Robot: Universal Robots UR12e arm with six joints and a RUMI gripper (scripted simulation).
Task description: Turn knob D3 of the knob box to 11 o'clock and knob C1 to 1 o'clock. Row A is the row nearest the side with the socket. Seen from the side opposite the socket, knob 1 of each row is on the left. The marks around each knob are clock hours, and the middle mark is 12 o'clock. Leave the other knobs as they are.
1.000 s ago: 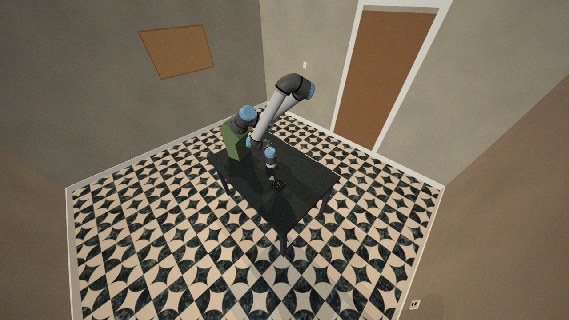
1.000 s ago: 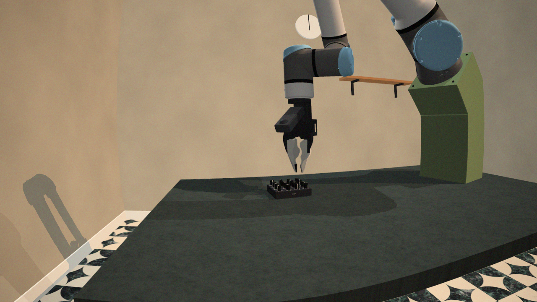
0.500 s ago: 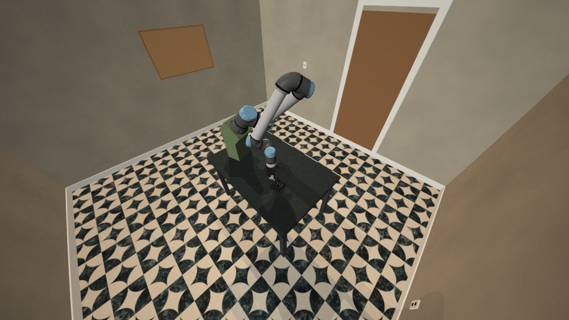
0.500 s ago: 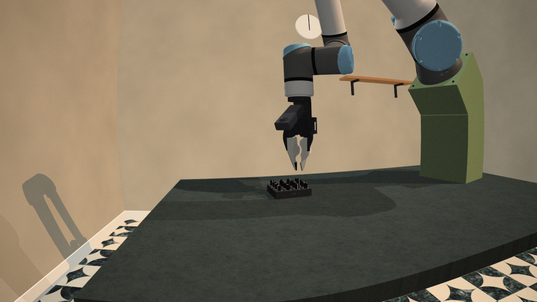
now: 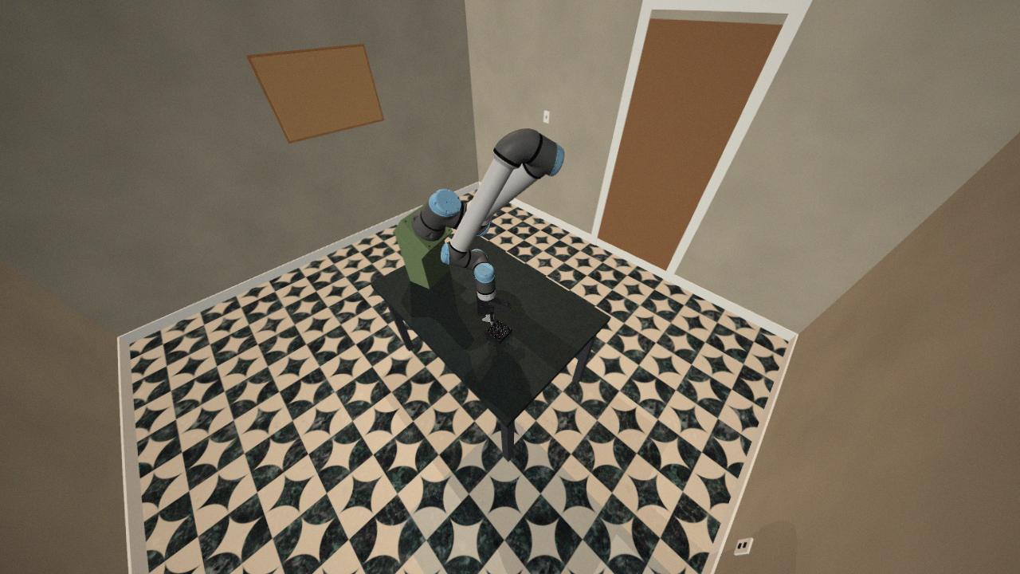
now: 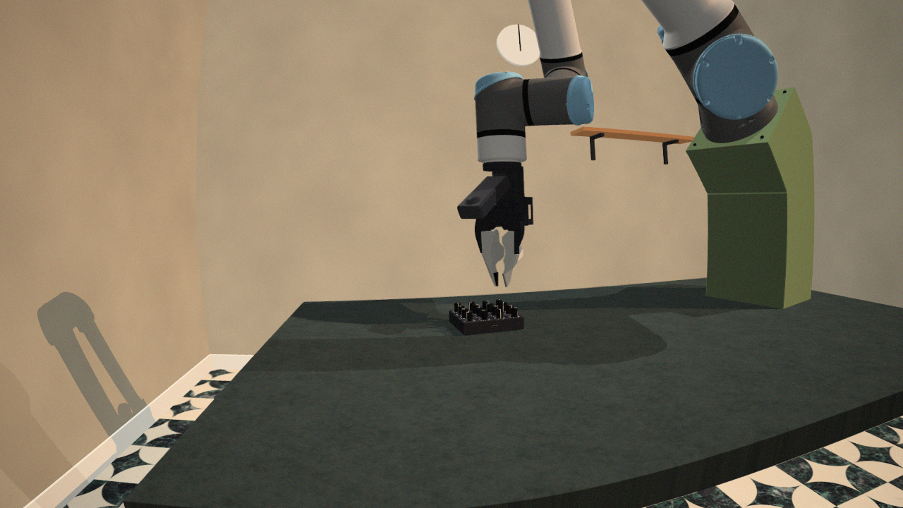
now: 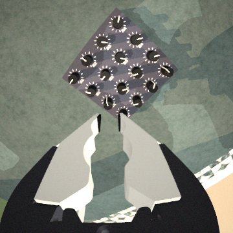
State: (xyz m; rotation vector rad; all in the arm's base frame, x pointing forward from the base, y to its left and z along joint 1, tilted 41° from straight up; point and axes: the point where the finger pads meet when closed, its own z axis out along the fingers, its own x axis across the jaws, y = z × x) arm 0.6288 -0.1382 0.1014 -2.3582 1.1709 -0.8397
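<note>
Dark table, pincer above knob box, patterned floor, tan walls.

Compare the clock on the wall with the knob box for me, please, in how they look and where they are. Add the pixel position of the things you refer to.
The clock (image 6: 518, 44) is pale, while the knob box (image 5: 499, 331) (image 6: 494, 325) (image 7: 120, 66) is dark. The clock's face is round, but the knob box is square. The clock hangs on the wall, whereas the knob box lies on the table (image 5: 549, 314) (image 6: 441, 429). Both carry markings of direction: a dark hand on the clock, white lines on the knobs.
</note>
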